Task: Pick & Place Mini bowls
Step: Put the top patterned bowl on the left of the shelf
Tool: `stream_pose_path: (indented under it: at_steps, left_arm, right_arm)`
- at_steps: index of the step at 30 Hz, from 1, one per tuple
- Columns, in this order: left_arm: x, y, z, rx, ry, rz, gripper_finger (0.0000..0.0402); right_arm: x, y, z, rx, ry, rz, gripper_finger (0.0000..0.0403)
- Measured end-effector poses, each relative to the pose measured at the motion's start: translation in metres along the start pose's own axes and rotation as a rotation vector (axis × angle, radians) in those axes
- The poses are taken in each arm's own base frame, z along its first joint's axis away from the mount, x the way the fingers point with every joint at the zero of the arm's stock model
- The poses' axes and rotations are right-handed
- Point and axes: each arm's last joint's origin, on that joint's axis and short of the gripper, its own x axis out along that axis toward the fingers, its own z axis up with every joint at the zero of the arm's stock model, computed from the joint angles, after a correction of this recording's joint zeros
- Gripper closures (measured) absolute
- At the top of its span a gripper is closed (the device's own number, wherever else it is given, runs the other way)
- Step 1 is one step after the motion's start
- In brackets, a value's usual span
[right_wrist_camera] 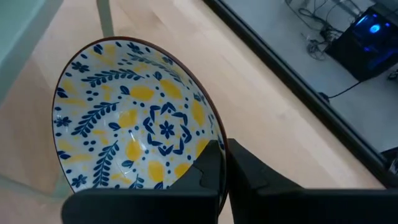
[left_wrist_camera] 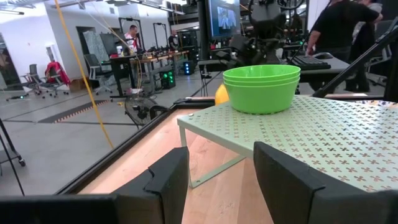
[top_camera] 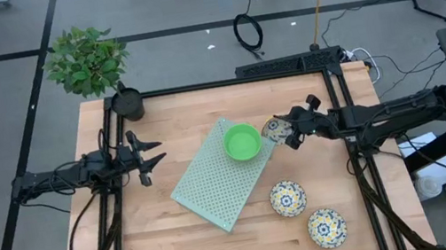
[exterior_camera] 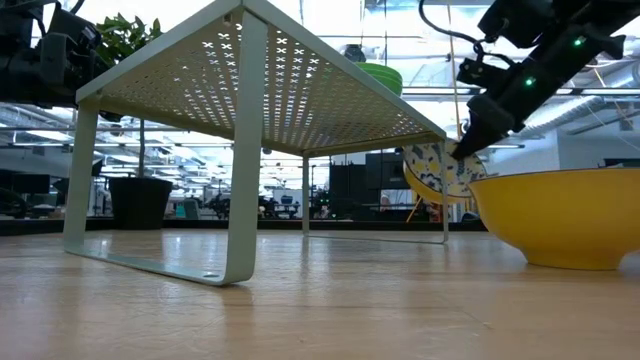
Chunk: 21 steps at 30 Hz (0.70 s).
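A stack of green mini bowls [top_camera: 242,142] stands on the raised pale green perforated stand [top_camera: 214,180] at mid-table. Just right of it hangs a floral mini bowl [top_camera: 273,129], blue, yellow and white inside, with my right gripper [top_camera: 284,131] shut on it. Two more floral bowls [top_camera: 287,197] [top_camera: 326,227] rest on their bases on the wood nearer the front edge. My left gripper [top_camera: 151,154] waits open at the table's left, pointing level at the stand, nothing between its fingers [left_wrist_camera: 168,180]. My right gripper pinches the floral bowl's rim [right_wrist_camera: 210,138] between its two fingers, one over the patterned inside, one on the outside. The fingers come from the table's right, slanting down. The bowl [exterior_camera: 440,170] hangs tilted, its inside turned partly sideways, clear of the table beside the stand.
A black plant pot [top_camera: 127,104] stands at the table's far left corner. The stand's thin legs [exterior_camera: 245,200] rise from the wood. A black frame [top_camera: 234,81] runs along the table's far and side edges. People and desks show in the room beyond.
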Motion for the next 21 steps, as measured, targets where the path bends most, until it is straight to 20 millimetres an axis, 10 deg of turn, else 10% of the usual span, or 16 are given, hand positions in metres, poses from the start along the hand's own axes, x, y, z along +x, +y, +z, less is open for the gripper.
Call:
stream_pose_path:
  at_steps: [21]
  left_arm:
    - [-0.0002,-0.0074,-0.0054,0.444,-0.009,-0.242,0.0220]
  right_arm:
    - [0.0049,-0.0095,0.0033,-0.018,-0.006,-0.061,0.0403]
